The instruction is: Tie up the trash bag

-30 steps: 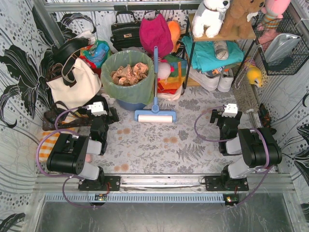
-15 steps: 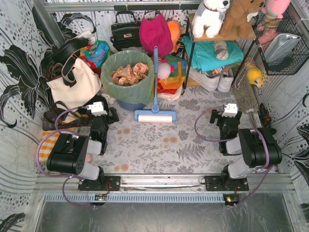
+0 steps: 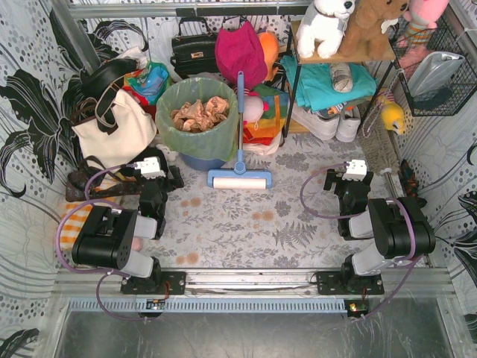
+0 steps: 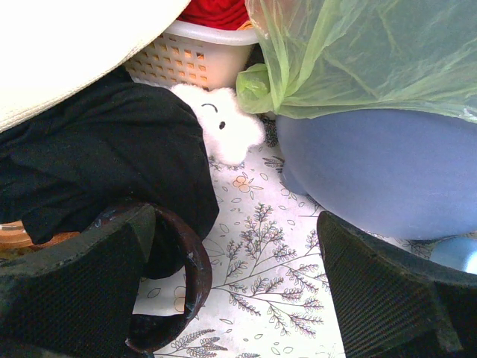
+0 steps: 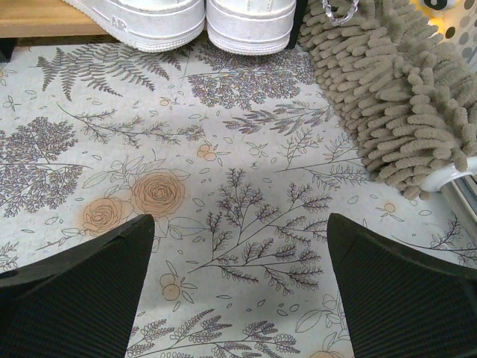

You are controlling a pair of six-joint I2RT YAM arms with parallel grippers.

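Observation:
The lime-green trash bag (image 3: 196,133) lines a round blue bin (image 3: 200,159) at the back left of the table, its mouth open with crumpled brown paper (image 3: 200,112) inside. In the left wrist view the bag (image 4: 358,52) hangs over the blue bin (image 4: 373,171). My left gripper (image 3: 153,173) is open and empty, low over the cloth, a little in front and left of the bin; its fingers (image 4: 387,298) show in the left wrist view. My right gripper (image 3: 354,175) is open and empty at the right, over bare floral cloth; its fingers (image 5: 402,291) show in the right wrist view.
A cream tote bag (image 3: 112,130) and dark clothes (image 4: 112,164) lie left of the bin. A blue-handled lint roller (image 3: 240,177) lies just right of it. White shoes (image 5: 186,22) and a beige chenille duster (image 5: 395,97) are near the right gripper. A shelf of toys stands behind.

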